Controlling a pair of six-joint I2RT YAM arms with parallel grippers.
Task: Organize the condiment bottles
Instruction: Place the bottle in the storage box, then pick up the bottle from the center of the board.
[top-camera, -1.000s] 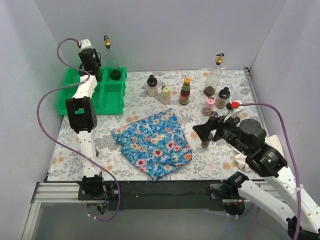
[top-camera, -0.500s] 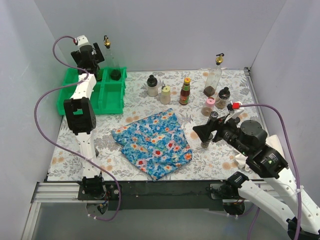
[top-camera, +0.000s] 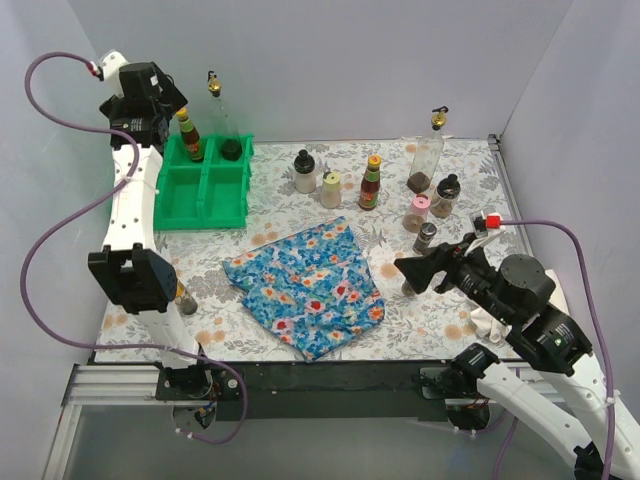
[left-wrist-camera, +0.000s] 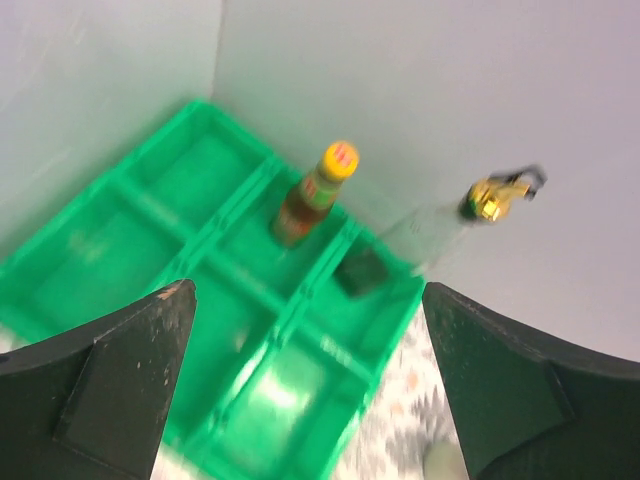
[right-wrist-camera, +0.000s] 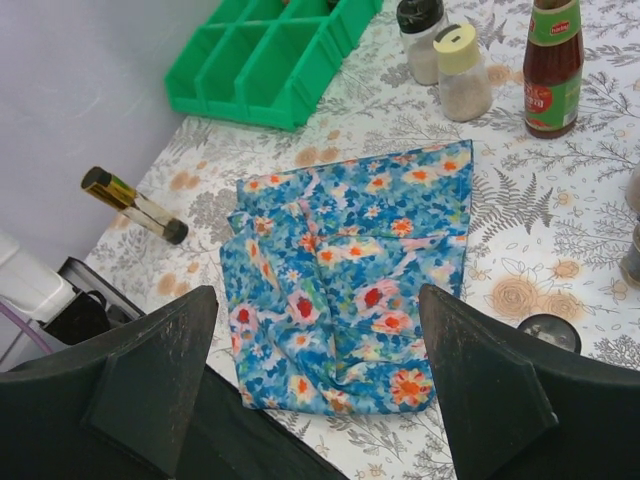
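Red-and-green label on sauce bottle, wording illegible, yellow-capped bottle in green tray

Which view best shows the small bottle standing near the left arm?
Right wrist: the small bottle stands whole, unobstructed. Top external shows only a sliver behind the left arm; left wrist misses it.

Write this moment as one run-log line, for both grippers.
left gripper: open, above green tray | sauce bottle: upright in tray | right gripper: open, near black-capped jar
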